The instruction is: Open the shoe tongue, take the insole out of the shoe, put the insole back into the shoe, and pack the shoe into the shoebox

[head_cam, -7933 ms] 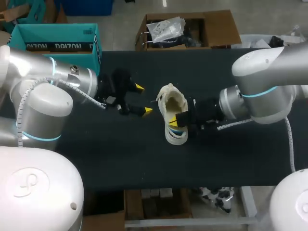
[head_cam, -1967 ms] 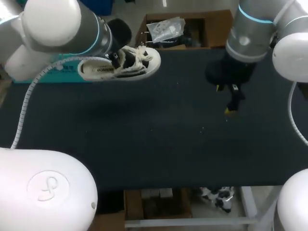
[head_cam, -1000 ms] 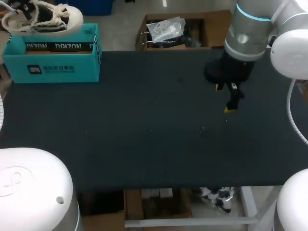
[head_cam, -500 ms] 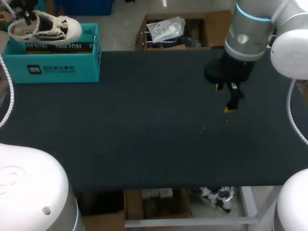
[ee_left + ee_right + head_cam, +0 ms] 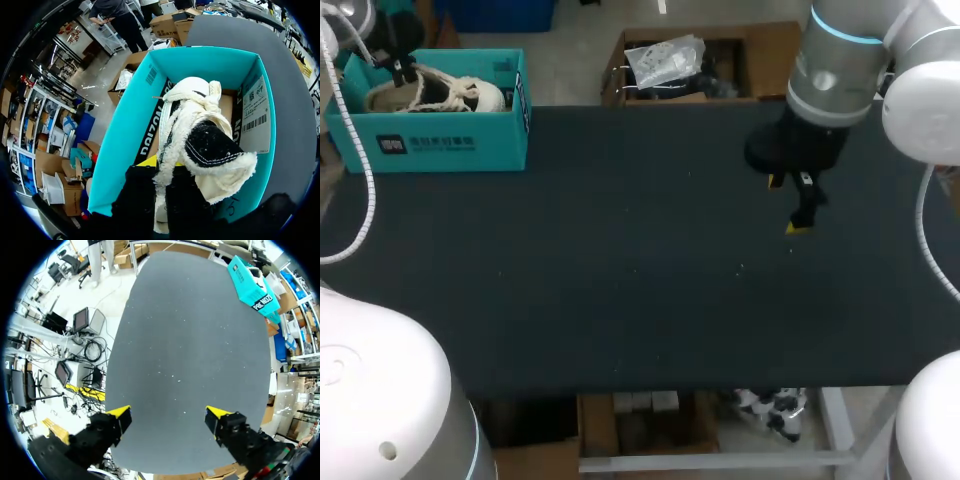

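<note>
As left end effector (image 5: 161, 172) clamps the fleecy shoe (image 5: 202, 132) in its shoebox (image 5: 127, 127), right end effector (image 5: 169, 415) gapes

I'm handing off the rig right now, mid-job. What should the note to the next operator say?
Left tool: shut on the shoe, which sits low inside the teal shoebox at the table's far left corner.
Right tool: open, empty, over bare table.
Done: shoe is in the box. Insole not visible, so unconfirmed.
To do: release the shoe and lift the left arm clear.
</note>
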Controlling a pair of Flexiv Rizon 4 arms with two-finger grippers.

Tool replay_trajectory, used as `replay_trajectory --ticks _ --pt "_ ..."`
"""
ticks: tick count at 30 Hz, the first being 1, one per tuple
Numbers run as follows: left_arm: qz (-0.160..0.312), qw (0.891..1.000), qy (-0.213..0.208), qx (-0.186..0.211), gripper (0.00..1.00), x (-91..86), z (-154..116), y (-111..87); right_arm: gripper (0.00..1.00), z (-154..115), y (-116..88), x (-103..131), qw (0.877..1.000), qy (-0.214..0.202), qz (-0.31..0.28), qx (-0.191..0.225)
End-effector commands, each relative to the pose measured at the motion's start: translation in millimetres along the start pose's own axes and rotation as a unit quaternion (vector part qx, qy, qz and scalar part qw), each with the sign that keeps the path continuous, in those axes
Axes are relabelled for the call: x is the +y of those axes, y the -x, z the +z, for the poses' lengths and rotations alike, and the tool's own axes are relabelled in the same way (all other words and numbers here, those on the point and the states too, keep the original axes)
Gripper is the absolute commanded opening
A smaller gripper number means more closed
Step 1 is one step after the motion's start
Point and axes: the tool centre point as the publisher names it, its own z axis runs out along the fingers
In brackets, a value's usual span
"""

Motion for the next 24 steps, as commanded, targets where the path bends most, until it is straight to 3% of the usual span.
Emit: replay_trajectory --ticks 1,5,7,9,10,17,24 --pt "-0.001 1.0 -0.001 0.029 0.0 3.5 24 8.1 1.0 -1 0 0 1.0 -0.001 0.0 0.002" --pt "-0.008 0.999 0.016 0.036 0.0 6.3 33 6.5 1.0 -1 0 0 1.0 -0.001 0.0 0.002" --pt "-0.01 0.999 0.016 0.035 0.54 6.5 34 7.4 1.0 -1 0 0 1.0 -0.001 0.0 0.002" --pt "-0.016 0.999 0.014 0.032 0.89 6.6 32 10.9 1.0 -1 0 0 1.0 -0.001 0.0 0.002" --pt "-0.018 0.999 0.013 0.028 0.99 6.3 30 12.9 1.0 -1 0 0 1.0 -0.001 0.0 0.002" --pt "-0.021 1.0 -0.003 0.007 1.0 -3.3 -2 16.9 1.0 -1 0 0 1.0 -0.001 0.0 0.002" --pt "-0.029 0.999 -0.005 0.011 1.0 -33.5 -50 6.0 1.0 -1 0 0 1.0 -0.001 0.0 0.002"
